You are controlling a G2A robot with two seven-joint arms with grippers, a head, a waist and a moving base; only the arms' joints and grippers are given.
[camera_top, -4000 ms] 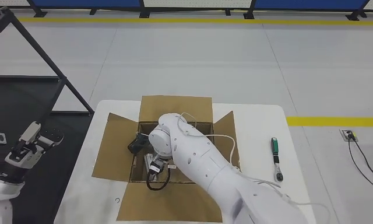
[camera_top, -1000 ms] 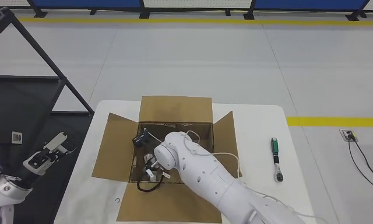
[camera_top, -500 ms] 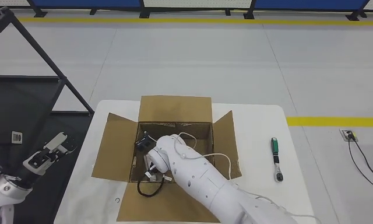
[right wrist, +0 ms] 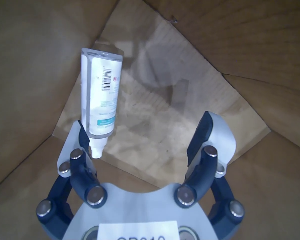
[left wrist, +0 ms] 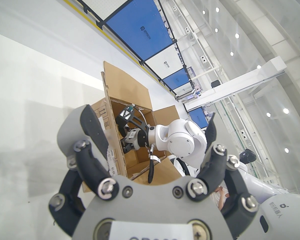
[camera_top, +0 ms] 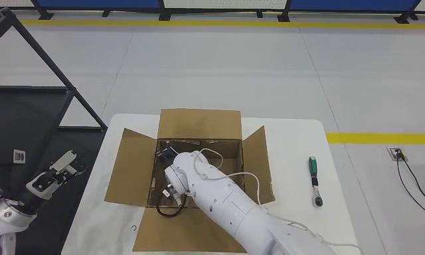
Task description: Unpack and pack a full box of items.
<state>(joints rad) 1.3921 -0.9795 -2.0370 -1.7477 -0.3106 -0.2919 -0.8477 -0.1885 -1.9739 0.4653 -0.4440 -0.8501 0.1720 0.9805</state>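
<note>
Off the tabletop's (camera_top: 292,135) left edge, my left tool (left wrist: 150,118) hangs released, grasping nothing. Near the tabletop's middle, my right tool (right wrist: 143,123) sits deep in the open cardboard box (camera_top: 199,125), spread wide. The white bottle (right wrist: 101,93) lies on the box floor beside one finger; contact is unclear. From above, my arm hides it. A green-handled ratchet (camera_top: 315,182) lies near the right edge.

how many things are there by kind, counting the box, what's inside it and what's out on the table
cardboard box: 1
white tube in the box: 1
green-handled ratchet on the table: 1
total: 3
</note>
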